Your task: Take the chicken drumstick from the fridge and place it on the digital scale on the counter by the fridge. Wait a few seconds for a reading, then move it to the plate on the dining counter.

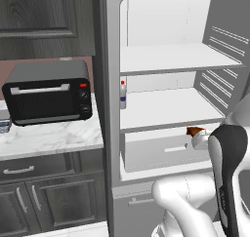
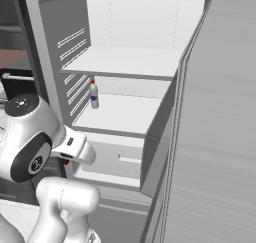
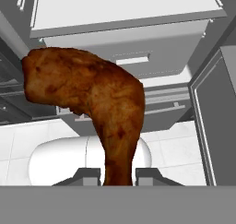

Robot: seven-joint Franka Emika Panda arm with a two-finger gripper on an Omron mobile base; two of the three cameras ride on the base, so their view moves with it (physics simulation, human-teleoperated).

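Note:
The reddish-brown chicken drumstick point(image 3: 92, 94) hangs in front of the camera, its thin end pinched between my gripper's point(image 3: 119, 174) two dark fingertips point(image 3: 87, 174). From the left base the drumstick point(image 1: 195, 130) shows as a small brown tip at my white hand, just outside the fridge's point(image 1: 166, 109) white drawer point(image 1: 161, 150). From the right base a bit of the drumstick point(image 2: 65, 161) peeks out under the hand. The fridge stands open with white shelves. At the left edge of the marble counter point(image 1: 53, 136) lies the small digital scale point(image 1: 4, 126), mostly cut off.
A black toaster oven point(image 1: 49, 92) stands on the counter left of the fridge. A small bottle point(image 1: 123, 94) stands on the middle fridge shelf. The open grey fridge door point(image 2: 215, 137) rises close on the right. Dark cabinets sit below and above the counter.

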